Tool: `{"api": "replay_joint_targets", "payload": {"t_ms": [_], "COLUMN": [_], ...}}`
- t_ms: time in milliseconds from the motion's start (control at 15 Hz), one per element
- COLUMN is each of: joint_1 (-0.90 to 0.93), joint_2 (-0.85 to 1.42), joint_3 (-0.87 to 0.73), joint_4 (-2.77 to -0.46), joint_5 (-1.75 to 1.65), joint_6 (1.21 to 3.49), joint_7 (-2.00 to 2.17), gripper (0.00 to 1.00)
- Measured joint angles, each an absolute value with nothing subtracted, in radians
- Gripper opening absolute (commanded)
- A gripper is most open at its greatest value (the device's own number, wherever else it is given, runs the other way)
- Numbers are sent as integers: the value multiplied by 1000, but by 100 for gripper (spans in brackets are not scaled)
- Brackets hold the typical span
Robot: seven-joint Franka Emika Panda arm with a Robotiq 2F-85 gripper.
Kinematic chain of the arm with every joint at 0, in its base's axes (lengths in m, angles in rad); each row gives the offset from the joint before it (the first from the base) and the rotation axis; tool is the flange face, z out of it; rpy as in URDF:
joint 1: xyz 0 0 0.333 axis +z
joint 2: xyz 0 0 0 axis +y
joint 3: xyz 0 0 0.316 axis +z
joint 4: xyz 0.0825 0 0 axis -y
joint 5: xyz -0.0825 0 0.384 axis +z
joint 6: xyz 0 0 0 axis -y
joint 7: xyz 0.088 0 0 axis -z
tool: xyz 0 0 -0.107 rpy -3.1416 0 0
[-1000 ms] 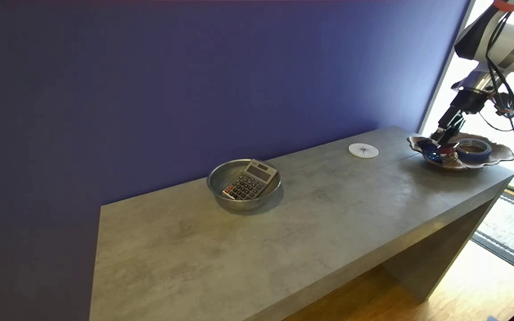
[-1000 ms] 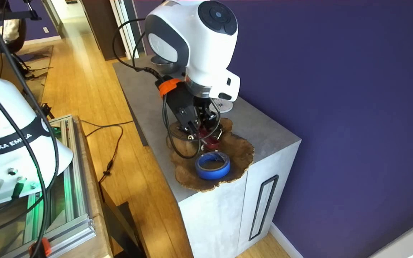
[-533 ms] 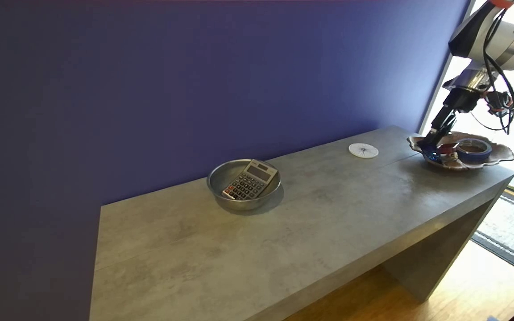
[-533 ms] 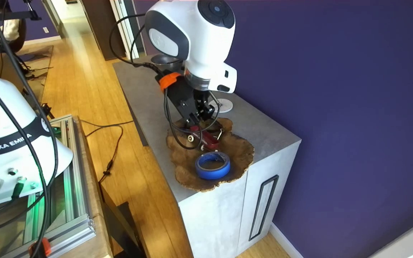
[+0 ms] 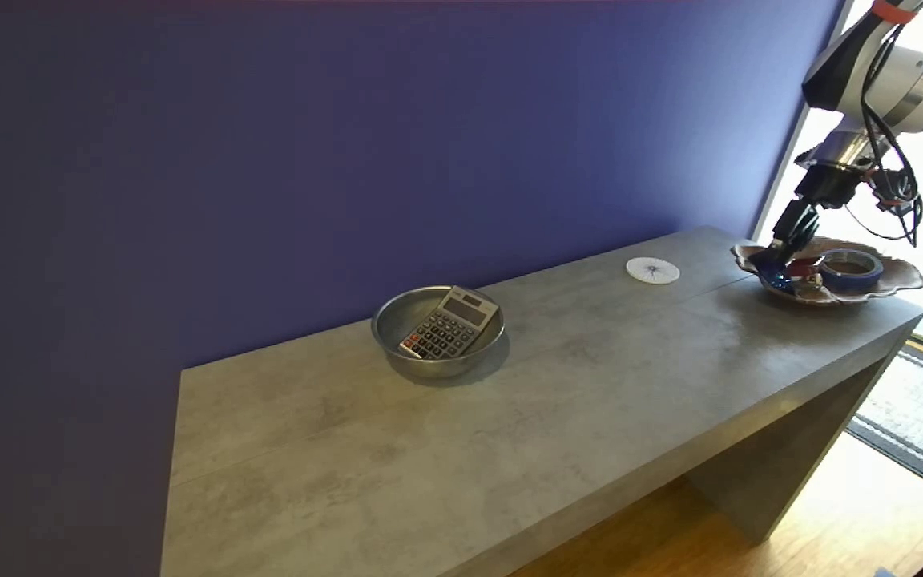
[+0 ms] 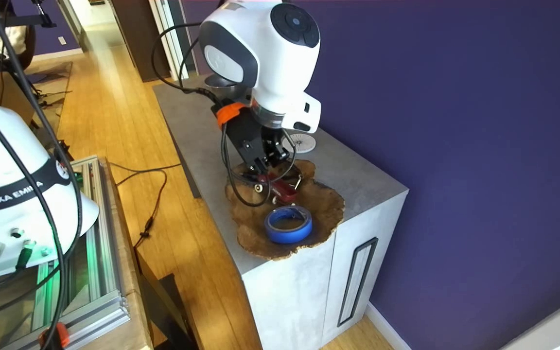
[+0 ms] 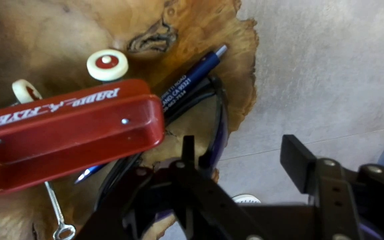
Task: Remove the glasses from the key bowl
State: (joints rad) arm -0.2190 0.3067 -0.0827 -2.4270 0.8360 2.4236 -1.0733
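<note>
Your black two-finger gripper (image 7: 241,150) has its jaws wide apart, holding nothing. In the wrist view the thin, dark, bluish-purple-tinted glasses (image 7: 222,131) lie in the wavy-rimmed, shallow brown wooden key bowl (image 7: 247,76), at its edge; pt of their front shows btwn your fingers (image 7: 297,163), right by the finger at pic left. Can't tell if touching. In an exterior view a shiny blue lens (image 5: 779,283) sits just by the fingertips.

Wrist view also gives you the navy pen w/ white print (image 7: 195,78) beside the glasses; can't make it out elsewhere. Red toy wagon w/ cream wheels (image 7: 72,136) is in all 3 views.

In both exterior views you get the blue tape roll (image 6: 287,236) in the key bowl; wrist view doesn't have it. In an exterior view the grey calculator w/ dark keys (image 5: 449,324) leans in the round silvery metal bowl (image 5: 437,369); in an exterior view the white arm (image 6: 280,73) covers pt of that bowl & you can't see the calc.
</note>
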Motion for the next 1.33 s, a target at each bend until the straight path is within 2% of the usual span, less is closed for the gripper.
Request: {"api": "replay_joint_targets", "payload": {"t_ms": [400, 467, 933, 1333], "joint_1": [-219, -219, -199, -6], "joint_2": [320, 324, 302, 149], "joint_3": [-84, -84, -80, 2], "joint_4": [-2420, -2416, -2413, -2444], "joint_5": [836, 836, 781, 383], "joint_6": [2424, 2424, 2465, 2504], "joint_7": [-1037, -1030, -1001, -685], "gripper": [5, 1, 3, 3]}}
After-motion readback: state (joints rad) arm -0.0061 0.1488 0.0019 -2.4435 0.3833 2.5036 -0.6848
